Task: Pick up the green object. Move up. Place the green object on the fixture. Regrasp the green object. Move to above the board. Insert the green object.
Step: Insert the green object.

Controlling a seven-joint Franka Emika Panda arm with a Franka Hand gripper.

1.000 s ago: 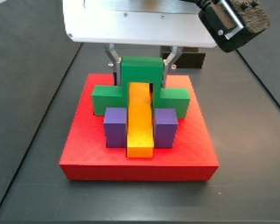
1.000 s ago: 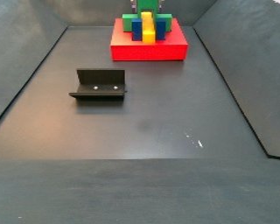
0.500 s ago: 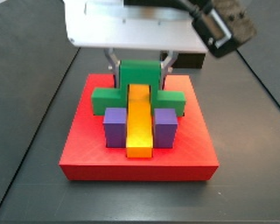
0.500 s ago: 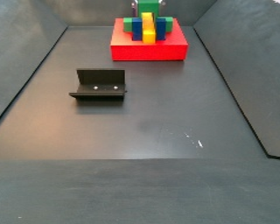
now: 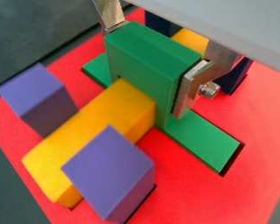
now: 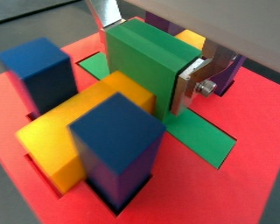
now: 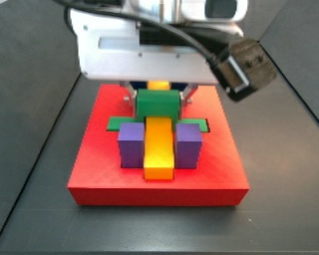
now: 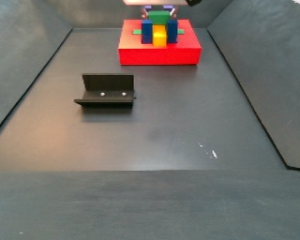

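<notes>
- The gripper [image 7: 157,92] points straight down over the far part of the board [image 7: 96,169], directly below the arm's white wrist housing [image 7: 139,52].
- Both wrist views show one silver finger [image 5: 205,77] [image 6: 205,77] pressed flat against a side face of the green object [image 5: 152,61], with the opposite finger [image 5: 108,15] on the opposing face.
- The jaws are clamped on the green object.
</notes>
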